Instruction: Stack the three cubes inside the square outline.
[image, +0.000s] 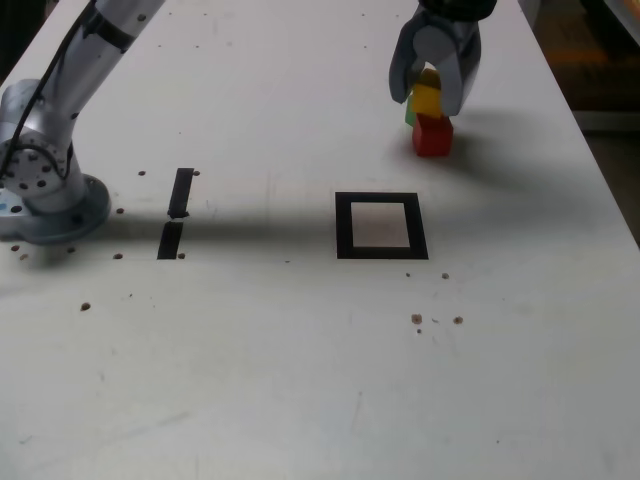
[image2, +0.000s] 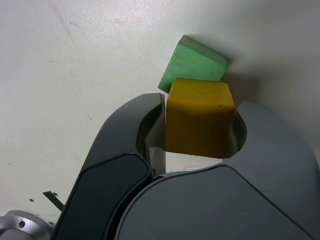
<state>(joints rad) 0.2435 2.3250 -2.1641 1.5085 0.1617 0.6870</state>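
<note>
In the exterior view, the gripper (image: 426, 98) is at the upper right of the frame, its fingers on either side of the yellow cube (image: 427, 101). The red cube (image: 433, 137) shows just below the yellow one in the picture, on the table (image: 250, 380). A sliver of the green cube (image: 410, 112) shows beside the yellow one, towards the exterior view's left. The square (image: 345, 225), black with a pale centre, lies right of the middle of the frame, with no cube inside it. Two black strips (image: 182, 193) lie left of the middle, end to end. The arm (image: 100, 70) rises from its base (image: 68, 215) at the left edge and leaves the frame at the top.

In the wrist view, the gripper is clamped on the yellow cube, near the middle of the frame, one finger at each side. The green cube lies on the table beyond the fingertips, partly covered by the yellow one and turned at an angle to it. The red cube cannot be made out here. Part of the base and a strip show near a corner.
</note>
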